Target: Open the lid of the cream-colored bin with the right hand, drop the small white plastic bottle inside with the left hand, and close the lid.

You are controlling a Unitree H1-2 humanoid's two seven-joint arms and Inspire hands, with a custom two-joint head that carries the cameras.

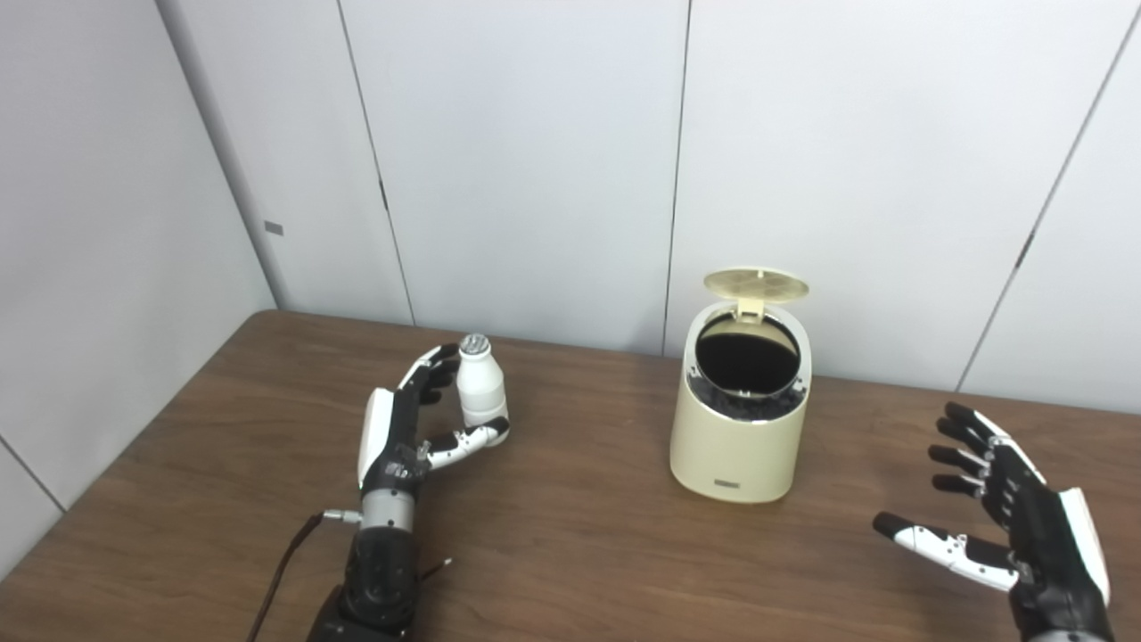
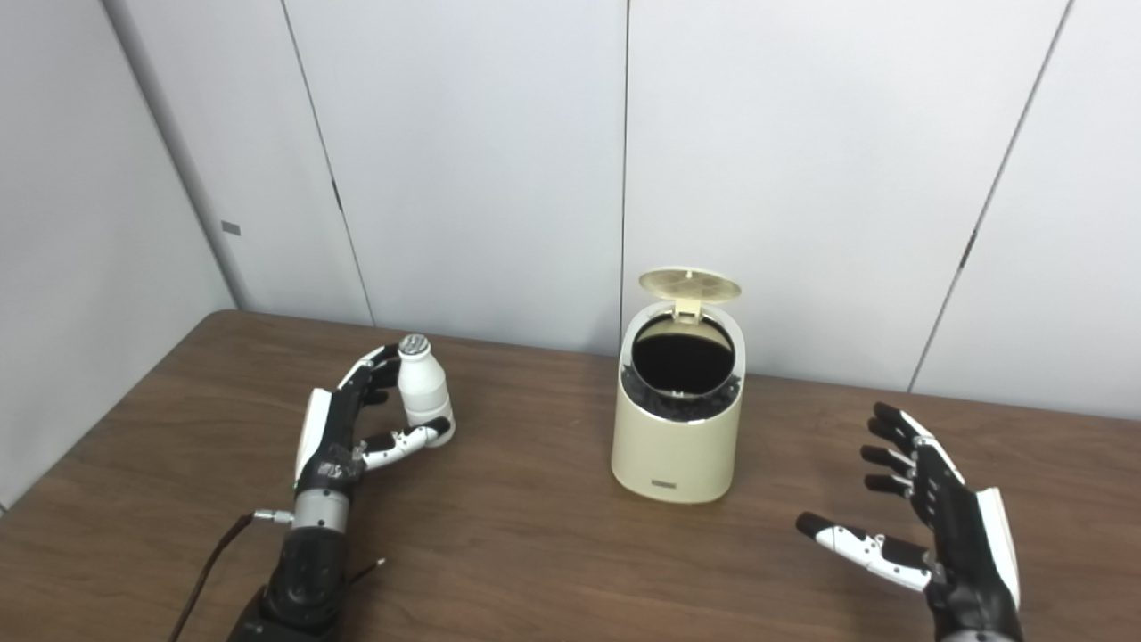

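Observation:
The cream-colored bin (image 1: 738, 446) stands on the brown table (image 1: 570, 553), right of the middle. Its round lid (image 1: 756, 285) is flipped up at the back and the dark inside shows. The small white plastic bottle (image 1: 480, 389) with a silver cap stands upright left of the bin. My left hand (image 1: 401, 428) is around it, fingers behind its neck and thumb against its base. My right hand (image 1: 1007, 526) is open and empty, palm inward, to the right of the bin and nearer the front. In the right eye view the bottle (image 2: 423, 392) and the bin (image 2: 676, 446) stand the same way.
Grey wall panels (image 1: 535, 160) rise right behind the table's far edge and along its left side. A thin cable (image 1: 285, 562) runs from my left wrist to the front edge. Bare tabletop lies between the bottle and the bin.

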